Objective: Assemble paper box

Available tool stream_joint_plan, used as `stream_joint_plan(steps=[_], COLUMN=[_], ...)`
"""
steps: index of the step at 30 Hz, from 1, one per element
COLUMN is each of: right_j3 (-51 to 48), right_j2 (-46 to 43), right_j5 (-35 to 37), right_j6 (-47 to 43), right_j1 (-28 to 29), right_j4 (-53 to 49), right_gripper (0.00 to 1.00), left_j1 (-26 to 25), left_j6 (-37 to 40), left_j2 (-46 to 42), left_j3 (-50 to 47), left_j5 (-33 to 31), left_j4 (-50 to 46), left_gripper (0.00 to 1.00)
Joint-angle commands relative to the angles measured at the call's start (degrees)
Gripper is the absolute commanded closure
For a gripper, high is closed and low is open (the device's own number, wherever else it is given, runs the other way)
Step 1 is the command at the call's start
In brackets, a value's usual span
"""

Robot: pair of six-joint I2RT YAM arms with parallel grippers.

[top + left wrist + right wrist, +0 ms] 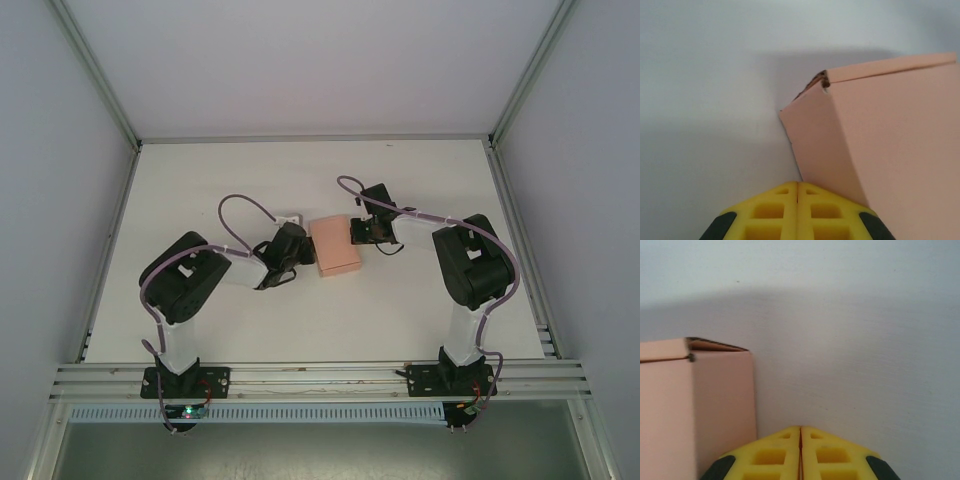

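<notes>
- Your right gripper [800, 434] has its yellow fingers [769, 456] pressed together;
- the box [695, 410] stands just left of them, on the white table [865, 340]

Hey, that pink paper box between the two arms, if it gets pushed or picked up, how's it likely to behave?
The paper box is thin card, so probably light and likely to slide on the smooth table rather than tip. A flap gapes slightly at one corner, so squeezing may dent it or pop it open.
</notes>
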Motion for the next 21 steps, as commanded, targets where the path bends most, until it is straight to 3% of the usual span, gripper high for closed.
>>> stream_joint_plan(steps=[1,6,11,17,21], right_j3=[1.1,1.7,1.3,-0.5,-4.4], right_j2=[-1.1,-2.2,-3.6,-5.8,-8.0], right_j5=[-0.4,1.9,2.7,2.7,1.0], right_j6=[-0.8,-0.8,-0.9,-1.6,-1.9], right_j1=[1.2,0.4,-0.9,-2.1,-1.9], right_j4=[-4.0,-5.7,-6.4,-7.3,-7.4], right_gripper=[0.89,0.89,0.87,0.86,0.86], left_j1=[-2.9,-2.7,-2.6,-2.7,-3.3], left_j6=[1.7,3.7,4.9,5.4,5.5], left_j2=[-3.3,-5.4,-5.7,-9.6,-12.5], left_j3=[-0.3,1.4,3.2,1.9,-1.5], left_j5=[-1.3,-7.3,-7.5,-3.2,6.4], left_j4=[-12.9,-21.2,-24.4,-26.8,-25.1], left_gripper=[0.91,0.87,0.84,0.84,0.84])
